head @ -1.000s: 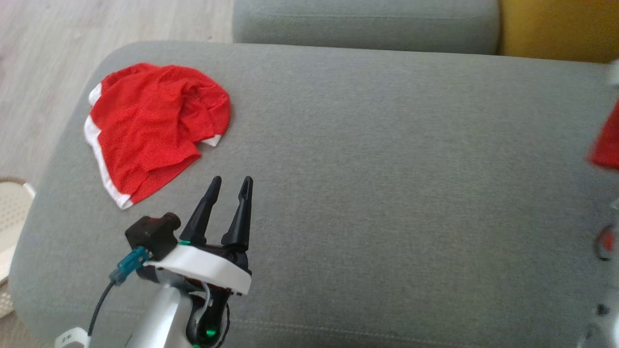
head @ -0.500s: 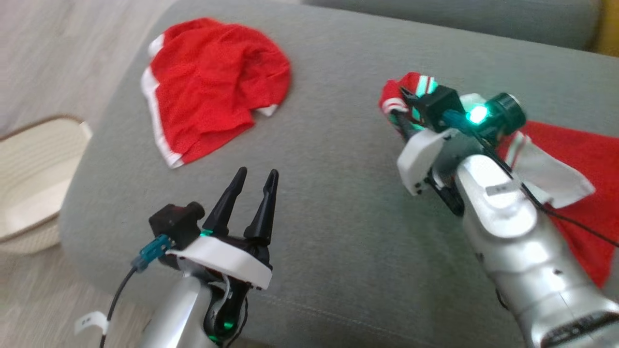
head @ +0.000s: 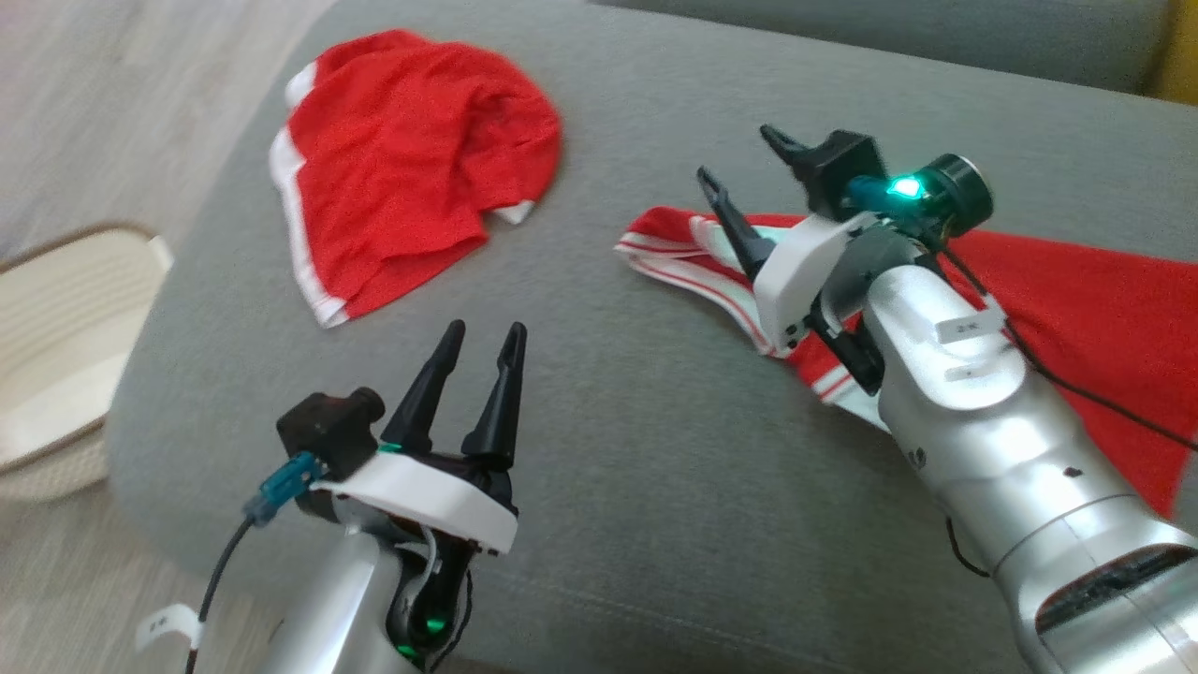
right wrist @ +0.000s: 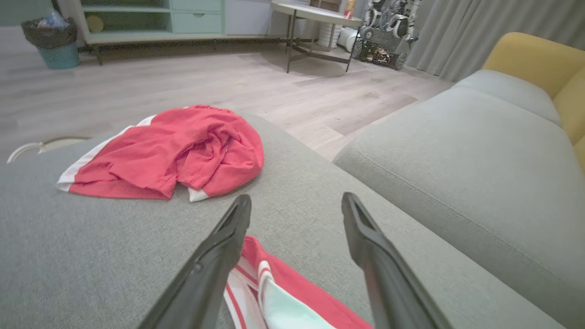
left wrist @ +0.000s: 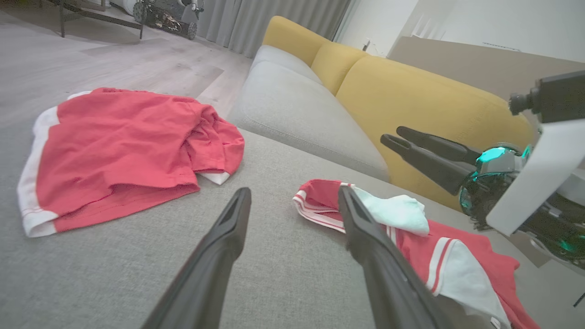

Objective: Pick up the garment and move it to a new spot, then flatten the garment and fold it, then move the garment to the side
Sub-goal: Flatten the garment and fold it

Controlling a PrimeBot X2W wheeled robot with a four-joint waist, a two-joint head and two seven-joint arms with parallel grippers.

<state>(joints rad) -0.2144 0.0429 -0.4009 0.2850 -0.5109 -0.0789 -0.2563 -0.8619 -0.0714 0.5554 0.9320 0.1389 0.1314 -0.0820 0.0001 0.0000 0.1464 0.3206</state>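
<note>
Right pincer (head: pixel 734 153) spread wide over the striped red garment (head: pixel 1104 290) — left pincer (head: pixel 487 327) wide too, empty.

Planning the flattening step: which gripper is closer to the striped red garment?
Right. The right gripper hangs open directly over the end of the striped red garment; the left gripper stands apart, off to its left.

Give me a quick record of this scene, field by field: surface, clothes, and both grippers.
surface: grey cushion
striped red garment: lying on the cushion's right side
red shorts: crumpled, at the cushion's far left
left gripper: open, empty, over bare cushion
right gripper: open, above the garment's striped end, holding nothing
basket: on the floor, left
</note>
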